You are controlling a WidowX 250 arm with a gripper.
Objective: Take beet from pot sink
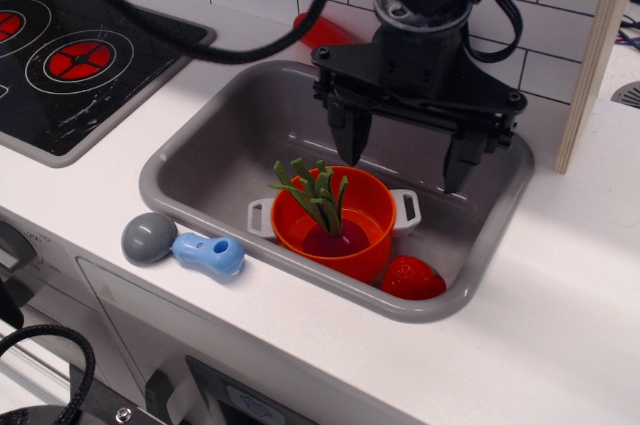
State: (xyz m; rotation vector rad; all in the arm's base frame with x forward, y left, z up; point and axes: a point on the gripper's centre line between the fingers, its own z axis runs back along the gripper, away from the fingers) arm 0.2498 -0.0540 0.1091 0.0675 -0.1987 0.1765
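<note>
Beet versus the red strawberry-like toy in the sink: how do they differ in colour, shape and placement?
The beet is dark magenta with long green leaves standing up; the red toy is bright red with no leaves showing. The beet sits inside the orange pot; the red toy lies on the sink floor beside the pot. Both are in the sink.

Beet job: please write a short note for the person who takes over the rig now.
End effector: open, empty, hanging above the sink, over the pot's back right edge.
Beet: inside the orange pot, bulb down, green leaves up.
Pot: upright in the grey sink, near the front wall; a red strawberry toy lies beside it on its right.
Done: approach only; nothing grasped.
Left: lower onto the beet, likely by the leaves, close, lift it out of the pot.
</note>
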